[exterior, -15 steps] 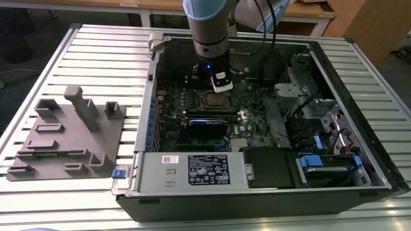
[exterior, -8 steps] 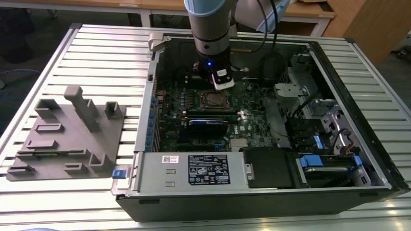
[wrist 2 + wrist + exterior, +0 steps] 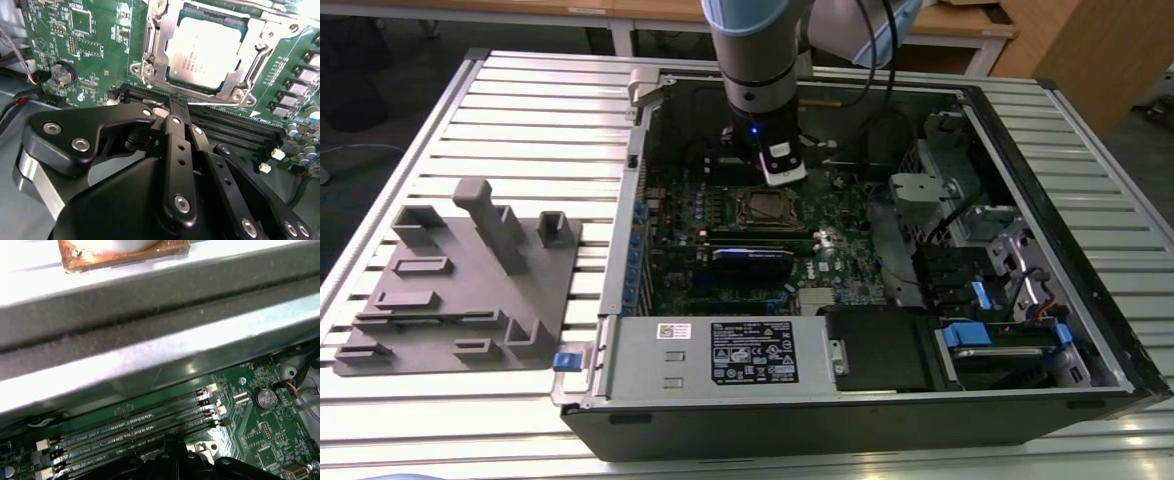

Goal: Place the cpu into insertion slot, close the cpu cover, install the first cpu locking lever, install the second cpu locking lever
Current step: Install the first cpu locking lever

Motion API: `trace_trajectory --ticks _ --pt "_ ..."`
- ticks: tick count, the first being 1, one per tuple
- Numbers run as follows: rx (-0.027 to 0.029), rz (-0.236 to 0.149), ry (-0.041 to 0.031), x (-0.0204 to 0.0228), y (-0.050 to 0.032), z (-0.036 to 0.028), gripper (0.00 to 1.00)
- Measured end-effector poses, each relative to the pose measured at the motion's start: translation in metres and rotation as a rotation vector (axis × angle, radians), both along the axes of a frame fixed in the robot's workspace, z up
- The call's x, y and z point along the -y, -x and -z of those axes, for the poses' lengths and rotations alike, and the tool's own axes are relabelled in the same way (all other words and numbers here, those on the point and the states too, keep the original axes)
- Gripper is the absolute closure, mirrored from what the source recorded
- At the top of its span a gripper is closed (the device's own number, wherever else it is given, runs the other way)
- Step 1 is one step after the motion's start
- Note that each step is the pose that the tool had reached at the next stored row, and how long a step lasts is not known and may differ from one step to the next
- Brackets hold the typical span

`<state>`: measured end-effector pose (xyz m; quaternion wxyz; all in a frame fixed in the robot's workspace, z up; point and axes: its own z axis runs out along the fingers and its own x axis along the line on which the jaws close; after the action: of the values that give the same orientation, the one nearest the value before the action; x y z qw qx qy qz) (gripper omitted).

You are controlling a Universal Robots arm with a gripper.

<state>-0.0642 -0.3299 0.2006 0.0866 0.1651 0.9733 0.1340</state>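
In the second wrist view the cpu [image 3: 207, 47] lies flat in the insertion slot [image 3: 767, 207], silvery top face up. The silver cpu cover [image 3: 159, 47] lies down around it, framing the chip. My gripper [image 3: 171, 104] is shut, with its black fingertips together just beside the socket's edge, over the nearest memory slot. A thin silver lever rod [image 3: 220, 103] runs along that edge next to the tips. From the exterior view, the gripper [image 3: 783, 175] hangs inside the open computer case just behind the socket.
Long black memory slots [image 3: 225, 127] run beside the socket on the green motherboard [image 3: 100, 30]. A coin battery [image 3: 62, 74] and cables sit off to one side. The case wall [image 3: 150, 315] is close. A grey fixture [image 3: 467, 280] stands at the exterior view's left.
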Motion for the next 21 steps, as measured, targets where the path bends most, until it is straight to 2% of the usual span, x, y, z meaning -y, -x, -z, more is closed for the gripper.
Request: trace_trajectory --ticks 1,3,6,12,13,21 --pt "0.0004 0.001 -0.0087 -0.0004 0.0002 0.0 0.89" --pt "0.0007 0.001 -0.0171 -0.0004 0.0003 0.0 0.89" --pt "0.004 0.001 -0.0179 -0.0004 0.0009 0.0001 0.89" --pt "0.0275 0.001 -0.018 -0.0004 0.0042 0.0018 0.89" --pt "0.0294 0.001 -0.0179 -0.0004 0.0044 0.002 0.89" --pt "0.0315 0.001 -0.0178 -0.0004 0.0066 0.003 0.89"
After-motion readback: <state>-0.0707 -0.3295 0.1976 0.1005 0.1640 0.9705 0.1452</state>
